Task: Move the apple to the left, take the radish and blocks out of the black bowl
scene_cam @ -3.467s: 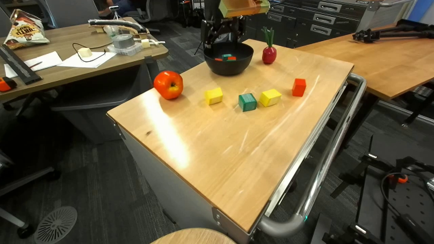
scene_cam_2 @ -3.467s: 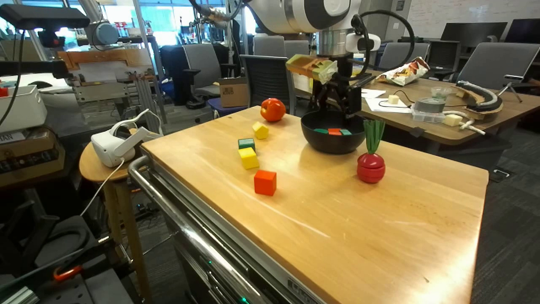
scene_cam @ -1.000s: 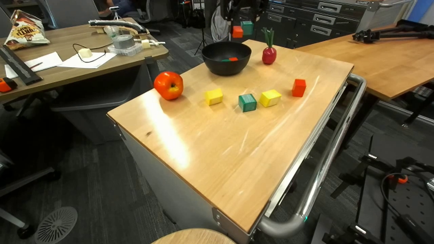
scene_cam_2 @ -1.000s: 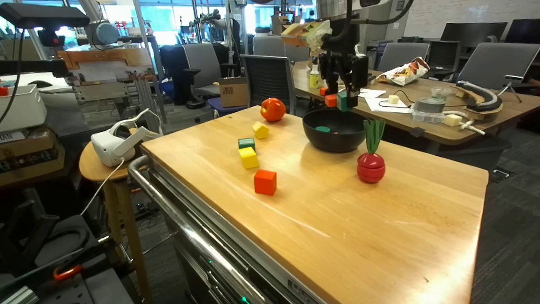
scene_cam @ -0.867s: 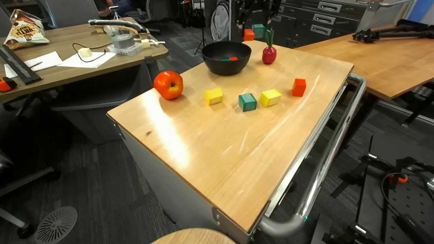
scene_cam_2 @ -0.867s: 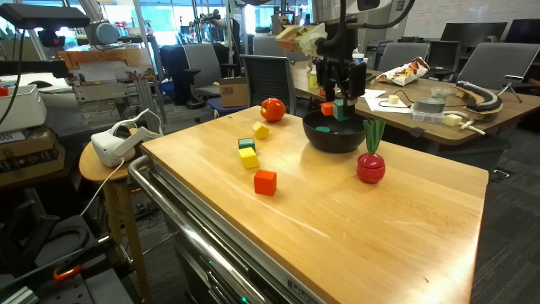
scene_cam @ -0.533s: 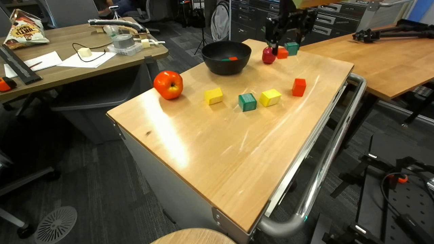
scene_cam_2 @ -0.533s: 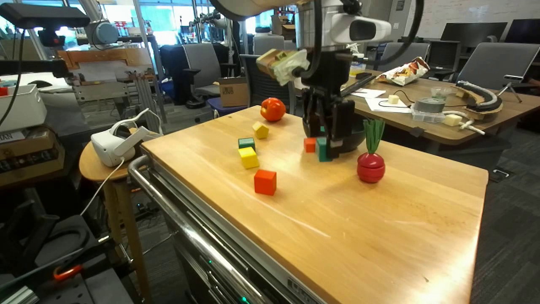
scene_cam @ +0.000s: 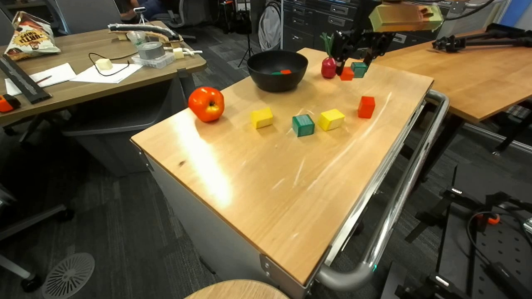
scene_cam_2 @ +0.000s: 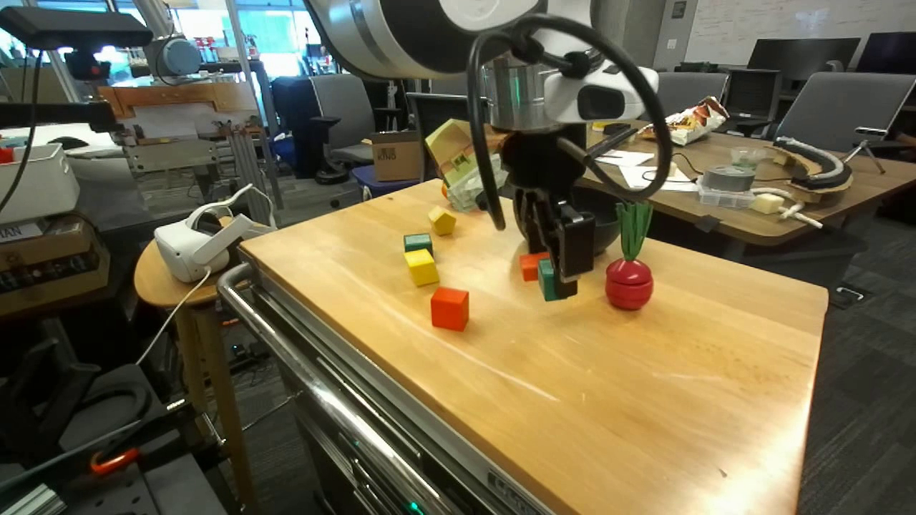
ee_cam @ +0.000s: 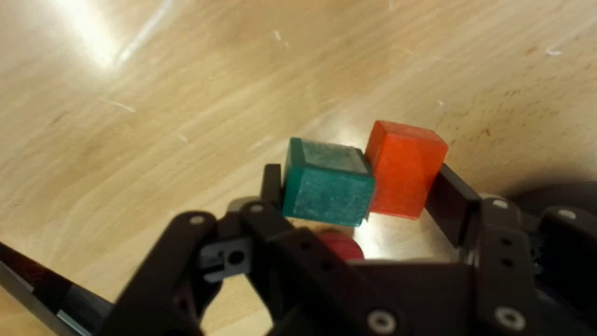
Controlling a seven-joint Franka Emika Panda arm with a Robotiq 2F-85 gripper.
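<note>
My gripper (ee_cam: 361, 191) is shut on two blocks side by side, a green block (ee_cam: 329, 193) and a red block (ee_cam: 406, 172). In an exterior view, the gripper (scene_cam_2: 551, 268) holds them low over the table beside the radish (scene_cam_2: 630, 284); I cannot tell whether they touch the wood. The black bowl (scene_cam: 277, 79) stands behind, with a small red piece (scene_cam: 285, 72) and some green inside. Two yellow blocks (scene_cam: 262, 118) (scene_cam: 331, 120), a green block (scene_cam: 303, 125) and a red block (scene_cam: 366, 107) lie on the table. The apple (scene_cam: 206, 104) sits at the table's far-left edge.
The wooden cart top (scene_cam: 266, 178) has a metal rail (scene_cam: 399, 195) along one side. A desk (scene_cam: 83, 54) with papers and tape stands beside it. A stool (scene_cam_2: 154, 282) with a white headset (scene_cam_2: 193, 247) stands near the rail.
My gripper was down in the black bowl, then rose with a green and a red block. It has carried them out of the bowl and lowered them over the table beside the radish.
</note>
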